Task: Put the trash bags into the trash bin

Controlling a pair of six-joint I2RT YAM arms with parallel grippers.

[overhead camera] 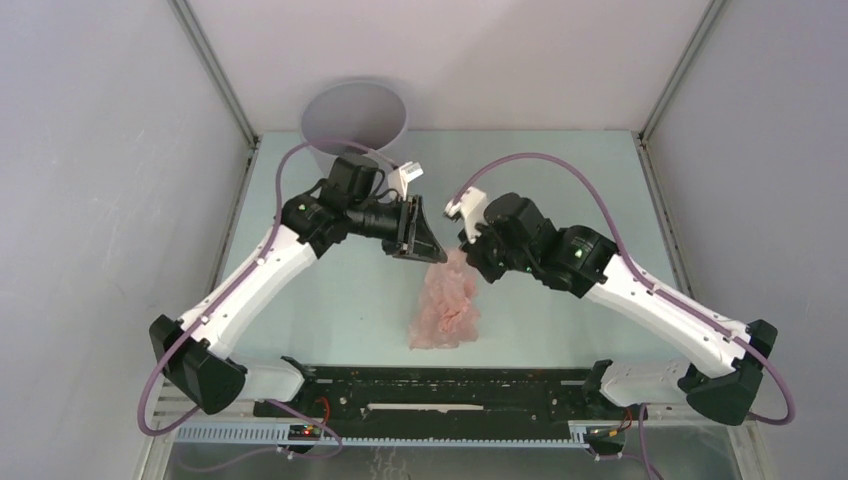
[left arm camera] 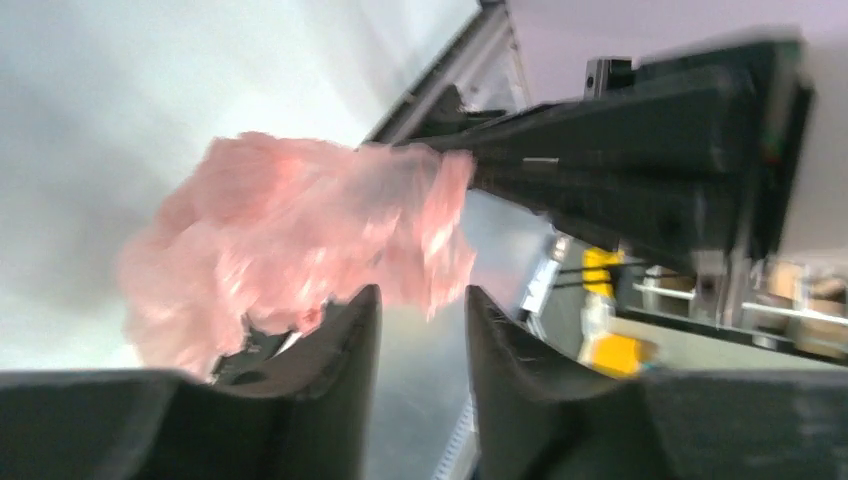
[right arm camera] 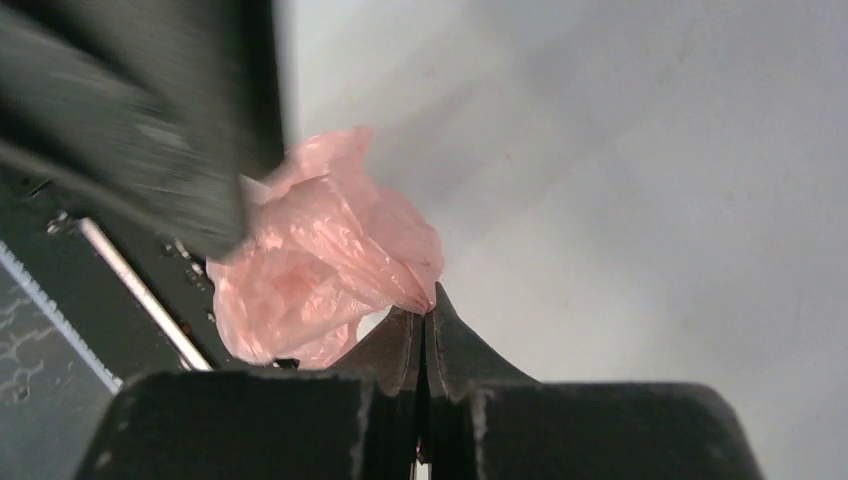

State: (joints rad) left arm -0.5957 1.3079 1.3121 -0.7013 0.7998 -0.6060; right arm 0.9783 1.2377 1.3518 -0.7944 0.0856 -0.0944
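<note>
**Top external.** Plain grey round plastic bin (overhead camera: pixel 340 110): upright at far edge of pale green worktop (overhead camera: pixel 330 310), left of centre, mouth facing up. Thin, wrinkly, translucent pale-pink plastic film bag (overhead camera: pixel 447 305): outside the bin and well apart from it, hanging as a crumpled strip from the right gripper above mid-worktop between the two arms, running toward the near edge. Left gripper (overhead camera: pixel 425 245): between bin and pink bag, just beside the bag's far end. Right gripper (overhead camera: pixel 468 258): meets that same far end from the right. Finger spacing of either gripper not readable from this view.

**Left wrist (blurred).** Left gripper (left arm camera: pixel 420 330): spread, clear gap between the two dark fingers (left arm camera: pixel 335 350), nothing clamped. Pink bag (left arm camera: pixel 290 230): bunched ahead of the fingers, mostly left of the gap. One flap hangs just above the gap; cannot tell whether it touches a finger. Upper right corner of the bag runs into the tip of a blurred black robot part (left arm camera: pixel 640 170) reaching in from the right.

**Right wrist.** Right gripper (right arm camera: pixel 425 325): pressed together, pinching an edge of the pink bag (right arm camera: pixel 320 260) at the fingertips. Rest of the film bulges up and to the left of the pinch, over pale worktop (right arm camera: pixel 650 200). Blurred black robot part (right arm camera: pixel 150 120) at upper left, overlapping the bag's left side.
</note>
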